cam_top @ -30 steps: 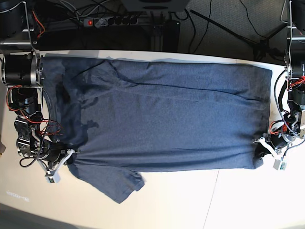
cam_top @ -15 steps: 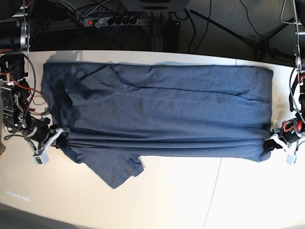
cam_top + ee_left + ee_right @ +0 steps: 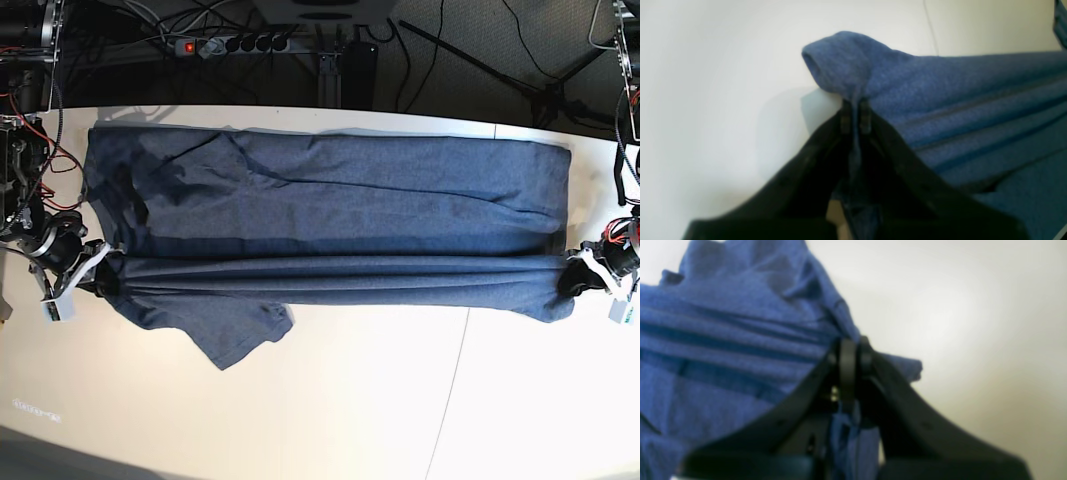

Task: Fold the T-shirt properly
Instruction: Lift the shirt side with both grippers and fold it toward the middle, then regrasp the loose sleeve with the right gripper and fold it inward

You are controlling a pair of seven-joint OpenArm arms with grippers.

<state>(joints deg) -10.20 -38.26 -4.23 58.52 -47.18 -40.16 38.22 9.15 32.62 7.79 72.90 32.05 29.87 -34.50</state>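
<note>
The slate-blue T-shirt [image 3: 340, 200] lies spread across the white table [image 3: 350, 400], no lettering showing. Its near long edge is lifted and stretched into taut ridges between my two grippers. My left gripper [image 3: 590, 272] at the right edge of the base view is shut on the shirt's near hem corner [image 3: 840, 63]. My right gripper [image 3: 92, 268] at the left edge is shut on the shoulder end [image 3: 826, 323]. In the left wrist view the left gripper [image 3: 855, 115] pinches cloth; in the right wrist view the right gripper [image 3: 851, 351] does the same. One sleeve [image 3: 235, 335] hangs loose toward the front.
A power strip [image 3: 240, 44] and cables lie on the dark floor behind the table. A stand's legs [image 3: 540, 90] are at the back right. Arm bases with wiring stand at both table ends [image 3: 25, 150].
Both grippers have lifted and pulled outward and toward the back, raising the near edge of the shirt and stretching it into a tight band. The sleeve has shifted back with it.
</note>
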